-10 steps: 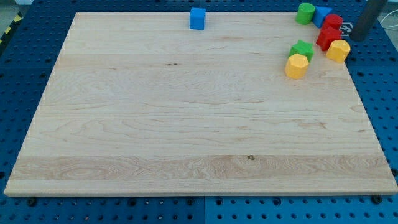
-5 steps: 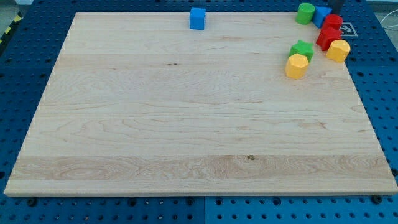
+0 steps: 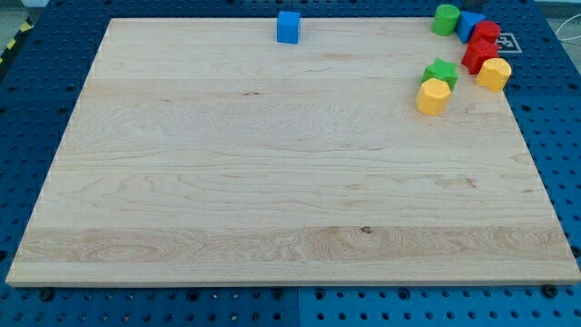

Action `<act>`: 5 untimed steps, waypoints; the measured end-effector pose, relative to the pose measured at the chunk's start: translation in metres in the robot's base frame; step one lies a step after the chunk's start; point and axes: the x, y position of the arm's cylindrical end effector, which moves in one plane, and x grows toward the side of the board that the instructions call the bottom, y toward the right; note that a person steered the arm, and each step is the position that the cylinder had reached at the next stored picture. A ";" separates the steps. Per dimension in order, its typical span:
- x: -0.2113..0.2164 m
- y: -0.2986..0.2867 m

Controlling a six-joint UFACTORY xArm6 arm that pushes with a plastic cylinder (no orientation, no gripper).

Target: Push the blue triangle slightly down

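The pale wooden board [image 3: 272, 173] fills the view on its blue pegboard table [image 3: 36, 109], its whole left half and bottom bare. At the top edge, a little left of centre, a blue cube [image 3: 288, 27] stands alone, well apart from everything else. All the rest crowds the top right corner: a green round block [image 3: 446, 19] at the top edge, and touching its right side the blue triangle [image 3: 469, 23], tucked against the top edge too. Just right of it a red round block [image 3: 487, 33] touches it, with a second red block [image 3: 477, 54] below that one. Lower and left, a green star-like block [image 3: 441, 72] sits against a yellow block [image 3: 433, 95], and another yellow block [image 3: 494, 74] rests beside the lower red one near the right edge. My dark tip shows at the top edge of the view, just behind the blue triangle.
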 end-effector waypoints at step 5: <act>0.004 0.029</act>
